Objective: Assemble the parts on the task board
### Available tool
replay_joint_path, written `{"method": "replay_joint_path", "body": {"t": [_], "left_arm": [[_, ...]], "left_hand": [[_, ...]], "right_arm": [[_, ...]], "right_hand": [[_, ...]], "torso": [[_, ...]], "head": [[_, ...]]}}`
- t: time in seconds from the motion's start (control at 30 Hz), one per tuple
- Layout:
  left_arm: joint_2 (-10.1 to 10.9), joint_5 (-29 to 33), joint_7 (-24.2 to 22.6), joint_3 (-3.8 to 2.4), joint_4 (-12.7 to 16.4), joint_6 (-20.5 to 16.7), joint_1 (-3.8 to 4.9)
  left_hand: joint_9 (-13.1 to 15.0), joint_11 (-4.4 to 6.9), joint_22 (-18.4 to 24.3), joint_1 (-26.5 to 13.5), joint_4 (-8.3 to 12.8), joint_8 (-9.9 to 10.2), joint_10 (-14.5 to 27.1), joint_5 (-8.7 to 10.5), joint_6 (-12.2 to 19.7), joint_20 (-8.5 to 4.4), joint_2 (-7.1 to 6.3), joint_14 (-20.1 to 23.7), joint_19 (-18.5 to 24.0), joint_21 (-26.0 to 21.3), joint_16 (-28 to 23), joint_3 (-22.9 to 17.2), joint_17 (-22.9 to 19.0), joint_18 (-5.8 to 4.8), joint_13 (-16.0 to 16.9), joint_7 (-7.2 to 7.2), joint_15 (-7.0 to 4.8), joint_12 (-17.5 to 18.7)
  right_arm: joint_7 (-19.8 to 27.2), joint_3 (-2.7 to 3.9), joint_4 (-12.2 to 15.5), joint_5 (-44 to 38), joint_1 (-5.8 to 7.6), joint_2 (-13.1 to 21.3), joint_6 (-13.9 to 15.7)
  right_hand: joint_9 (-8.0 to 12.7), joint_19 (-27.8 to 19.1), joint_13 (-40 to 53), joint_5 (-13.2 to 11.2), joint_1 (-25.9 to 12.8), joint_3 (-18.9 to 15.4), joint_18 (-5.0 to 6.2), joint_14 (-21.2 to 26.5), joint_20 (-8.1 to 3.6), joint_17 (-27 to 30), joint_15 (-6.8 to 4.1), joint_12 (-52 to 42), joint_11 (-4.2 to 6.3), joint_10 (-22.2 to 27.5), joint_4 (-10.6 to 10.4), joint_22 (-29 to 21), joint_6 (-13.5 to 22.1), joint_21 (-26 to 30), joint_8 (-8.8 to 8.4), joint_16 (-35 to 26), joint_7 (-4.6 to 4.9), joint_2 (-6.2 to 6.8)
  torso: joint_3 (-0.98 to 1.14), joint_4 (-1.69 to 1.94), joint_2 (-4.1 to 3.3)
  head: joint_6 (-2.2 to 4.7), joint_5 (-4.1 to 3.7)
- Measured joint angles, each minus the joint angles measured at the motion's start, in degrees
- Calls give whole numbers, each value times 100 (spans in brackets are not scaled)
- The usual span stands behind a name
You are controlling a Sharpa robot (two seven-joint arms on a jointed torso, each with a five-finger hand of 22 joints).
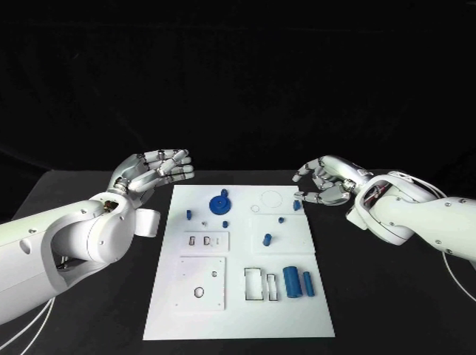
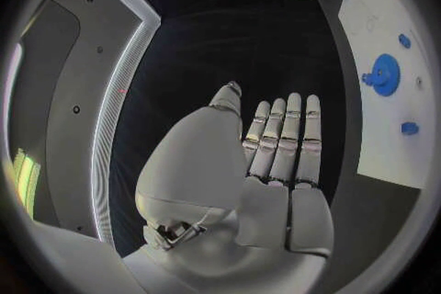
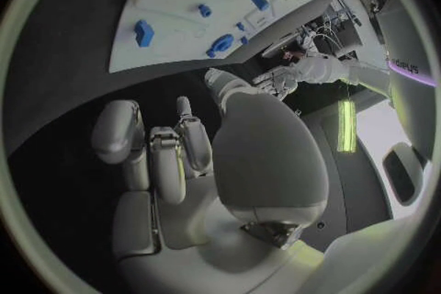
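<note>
The left hand (image 1: 155, 170) hovers off the task board's (image 1: 238, 310) far left corner, fingers straight, holding nothing; the right hand (image 1: 325, 185), off its far right corner, is loosely curled and empty. A blue gear (image 1: 219, 203) lies near the far edge.

no readable text, labels or numbers

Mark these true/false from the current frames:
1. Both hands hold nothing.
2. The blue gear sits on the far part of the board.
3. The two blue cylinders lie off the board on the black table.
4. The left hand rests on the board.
1. True. The left hand and right hand hold no part.
2. True. The blue gear lies on the far part of the task board.
3. False. The blue cylinders lie on the board, near its right edge.
4. False. The left hand is beside the board's far left corner, not on it.
</note>
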State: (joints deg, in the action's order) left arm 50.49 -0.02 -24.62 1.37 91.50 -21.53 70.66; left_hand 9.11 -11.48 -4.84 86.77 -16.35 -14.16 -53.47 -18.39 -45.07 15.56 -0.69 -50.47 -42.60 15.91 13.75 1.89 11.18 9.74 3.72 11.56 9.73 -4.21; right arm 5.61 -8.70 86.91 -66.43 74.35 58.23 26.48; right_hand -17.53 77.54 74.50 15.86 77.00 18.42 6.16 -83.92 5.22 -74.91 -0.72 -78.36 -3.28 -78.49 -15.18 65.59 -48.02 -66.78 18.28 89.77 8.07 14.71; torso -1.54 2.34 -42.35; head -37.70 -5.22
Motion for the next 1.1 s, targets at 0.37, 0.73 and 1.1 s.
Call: {"method": "replay_joint_path", "body": {"t": [0.37,0.73,1.1], "left_arm": [[-12,35,38,63,-87,95,-18],[-10,51,65,79,-99,138,-29],[-10,58,71,80,-95,147,-30]], "left_hand": [[-1,0,0,24,0,0,0,0,0,0,24,0,0,0,0,0,4,0,0,0,0,0],[4,0,0,24,0,0,0,0,0,0,24,0,0,0,0,0,4,0,0,0,0,0],[4,0,5,24,0,0,0,0,0,0,24,0,0,0,0,0,11,0,0,0,0,1]], "right_arm": [[147,-16,-494,138,-250,-160,-229],[67,-13,-875,125,-307,-359,-391],[19,-14,-1037,22,-390,-493,-496]], "right_hand": [[34,-21,-57,56,122,-72,0,0,21,0,0,54,-30,53,8,-37,114,78,-45,0,30,-45],[58,-21,-65,56,219,-126,0,0,21,0,0,54,-41,81,16,-37,179,78,-77,0,54,-97],[64,-20,-3,31,363,-126,0,0,21,0,0,27,-41,81,16,2,179,78,-77,0,54,-150]], "torso": [[11,54,36],[2,75,30],[9,74,20]], "head": [[-38,13],[-42,-8],[-64,-34]]}}
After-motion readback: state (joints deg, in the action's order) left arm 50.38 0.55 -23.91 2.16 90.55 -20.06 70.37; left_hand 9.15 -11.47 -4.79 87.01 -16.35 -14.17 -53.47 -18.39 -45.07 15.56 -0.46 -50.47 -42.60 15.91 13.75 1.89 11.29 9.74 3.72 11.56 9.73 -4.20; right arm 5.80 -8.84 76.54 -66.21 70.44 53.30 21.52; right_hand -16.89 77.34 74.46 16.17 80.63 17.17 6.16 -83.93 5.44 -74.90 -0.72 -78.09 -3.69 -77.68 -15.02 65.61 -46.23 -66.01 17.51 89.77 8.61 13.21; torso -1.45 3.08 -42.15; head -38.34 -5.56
